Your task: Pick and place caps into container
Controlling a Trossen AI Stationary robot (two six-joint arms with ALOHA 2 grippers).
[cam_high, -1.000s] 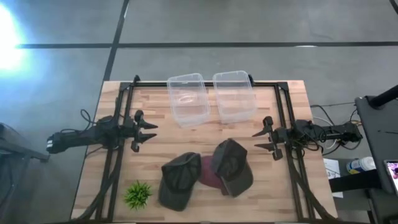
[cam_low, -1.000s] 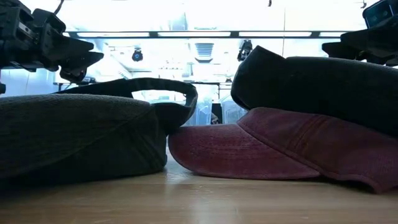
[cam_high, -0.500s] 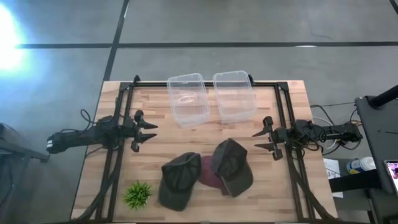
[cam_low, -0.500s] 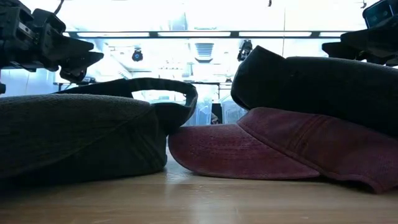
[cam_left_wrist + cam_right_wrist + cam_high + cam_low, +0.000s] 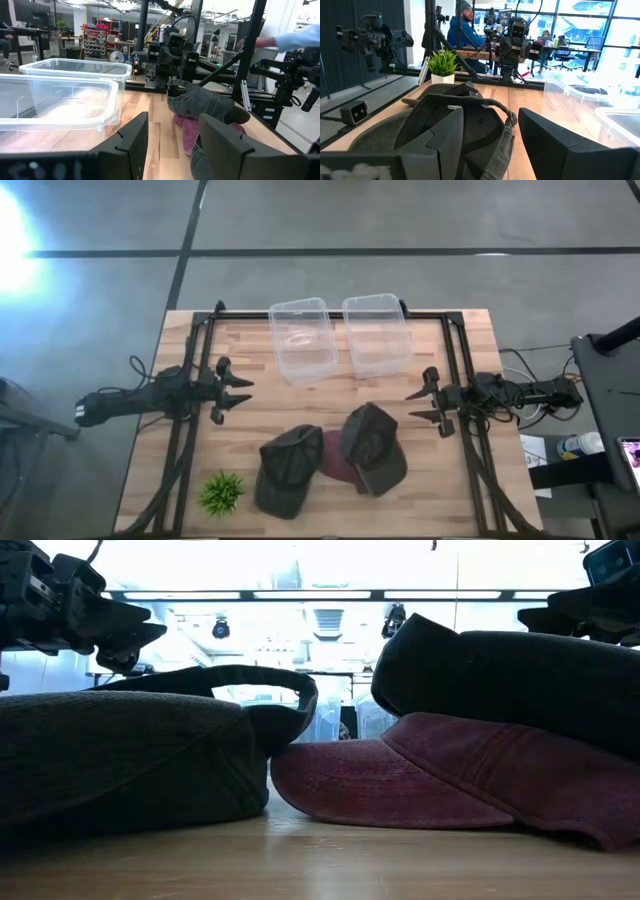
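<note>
Three caps lie on the table near its front edge. A dark cap (image 5: 287, 470) lies at the left, a second dark cap (image 5: 373, 446) at the right, and a maroon cap (image 5: 335, 460) between them, partly under the right one. Two clear tubs (image 5: 301, 340) (image 5: 377, 333) stand at the far side. My left gripper (image 5: 240, 393) is open and empty at the table's left side, above the surface. My right gripper (image 5: 418, 406) is open and empty at the right side.
A small green plant (image 5: 221, 492) stands at the near left corner. Black frame rails (image 5: 190, 380) run along the table's left and right sides. Bare wood lies between the tubs and the caps. A person shows in the room beyond (image 5: 465, 25).
</note>
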